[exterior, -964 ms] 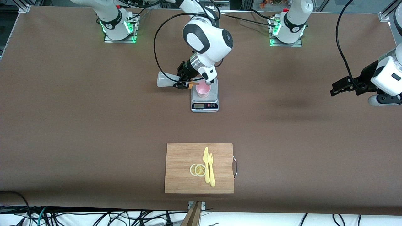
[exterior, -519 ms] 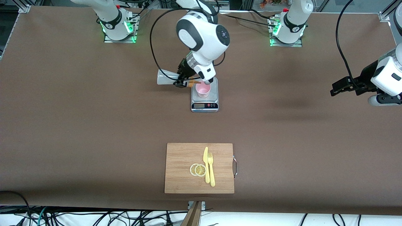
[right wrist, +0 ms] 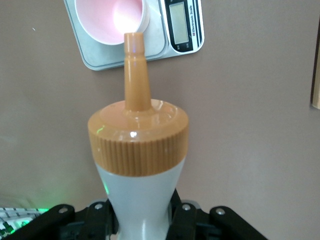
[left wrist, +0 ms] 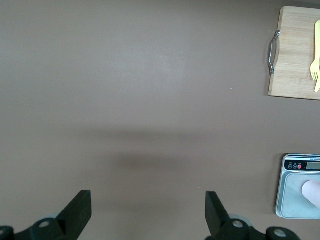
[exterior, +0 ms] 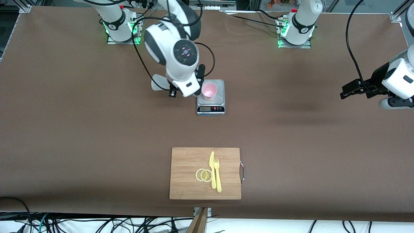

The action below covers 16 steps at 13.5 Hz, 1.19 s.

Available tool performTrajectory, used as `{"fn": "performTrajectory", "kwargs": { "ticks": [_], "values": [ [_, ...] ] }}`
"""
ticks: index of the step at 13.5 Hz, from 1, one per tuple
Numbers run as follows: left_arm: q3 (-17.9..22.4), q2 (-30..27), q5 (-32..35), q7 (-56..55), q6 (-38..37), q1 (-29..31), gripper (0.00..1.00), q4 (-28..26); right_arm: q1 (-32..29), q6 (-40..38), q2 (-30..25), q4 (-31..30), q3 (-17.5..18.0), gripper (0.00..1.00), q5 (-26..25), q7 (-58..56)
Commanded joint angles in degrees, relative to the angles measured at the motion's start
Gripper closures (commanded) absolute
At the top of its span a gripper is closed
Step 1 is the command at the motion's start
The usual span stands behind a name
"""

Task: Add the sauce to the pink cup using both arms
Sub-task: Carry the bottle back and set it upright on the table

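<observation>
The pink cup (exterior: pixel 209 90) stands on a small silver kitchen scale (exterior: pixel 211 108). My right gripper (exterior: pixel 172 93) is shut on the sauce bottle (exterior: pixel 157 83), which is held off the table beside the scale, toward the right arm's end; my wrist hides most of it. In the right wrist view the gripper (right wrist: pixel 142 222) clamps the whitish bottle body (right wrist: pixel 140 195) below its orange cap (right wrist: pixel 139 137), and the nozzle points at the cup's rim (right wrist: pixel 112 22). My left gripper (exterior: pixel 347 92) is open and empty, waiting at the left arm's end of the table (left wrist: pixel 147 212).
A wooden cutting board (exterior: pixel 187 161) with lemon slices (exterior: pixel 203 175) and a yellow knife and fork (exterior: pixel 216 174) lies near the front camera's edge. The scale (left wrist: pixel 295 200) and board (left wrist: pixel 295 50) also show in the left wrist view.
My right wrist has swung toward the right arm's end and turned. The bottle's nozzle has drawn back from over the cup to beside the scale. The left arm has not moved.
</observation>
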Motion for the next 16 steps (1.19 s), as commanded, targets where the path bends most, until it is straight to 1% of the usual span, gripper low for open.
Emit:
{"fn": "performTrajectory", "kwargs": {
  "ticks": [1, 2, 4, 7, 9, 10, 13, 16],
  "values": [
    [-0.12, 0.21, 0.41, 1.28, -0.97, 0.21, 0.00, 0.90, -5.10, 5.70, -5.94, -8.47, 0.10, 0.91, 7.12, -7.36],
    [-0.12, 0.21, 0.41, 1.28, -0.97, 0.21, 0.00, 0.90, -7.38, 7.46, -7.17, -10.50, -0.08, 0.91, 10.54, -9.91],
    [-0.12, 0.21, 0.41, 1.28, -0.97, 0.21, 0.00, 0.90, -11.43, 8.09, -8.06, -11.83, -0.17, 0.91, 16.44, -17.98],
    [-0.12, 0.21, 0.41, 1.28, -0.97, 0.21, 0.00, 0.90, -16.00, 7.56, -8.59, -13.15, -2.45, 0.91, 22.95, -30.10],
    [-0.12, 0.21, 0.41, 1.28, -0.97, 0.21, 0.00, 0.90, -19.96, 7.30, -8.76, -14.99, -2.63, 0.91, 27.69, -39.33],
    [-0.12, 0.21, 0.41, 1.28, -0.97, 0.21, 0.00, 0.90, -21.37, 7.21, -9.11, -16.04, -3.33, 0.91, 29.28, -43.99],
    [-0.12, 0.21, 0.41, 1.28, -0.97, 0.21, 0.00, 0.90, -25.06, 5.11, -8.94, -18.94, -6.14, 0.91, 37.10, -58.58],
    [-0.12, 0.21, 0.41, 1.28, -0.97, 0.21, 0.00, 0.90, -28.75, 2.65, -8.50, -21.85, -7.72, 0.91, 42.03, -71.07]
  ]
}}
